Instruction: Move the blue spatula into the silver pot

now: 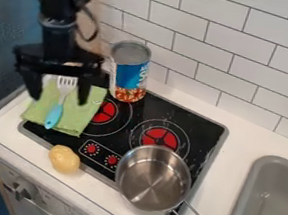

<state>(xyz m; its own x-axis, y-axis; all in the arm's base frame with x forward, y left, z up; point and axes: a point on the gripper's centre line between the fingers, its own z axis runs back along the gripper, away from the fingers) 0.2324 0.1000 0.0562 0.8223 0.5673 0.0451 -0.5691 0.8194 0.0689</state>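
One blue spatula (54,116) — head framed by the spread pincer (58,99).

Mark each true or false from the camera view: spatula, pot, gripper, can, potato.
1. The blue spatula lies on the green cloth. True.
2. The gripper is shut on the can. False: it is open, and the can stands upright to one side of it.
3. The silver pot is empty. True.
4. The potato is on the stove's red burner. False: it sits on the counter.
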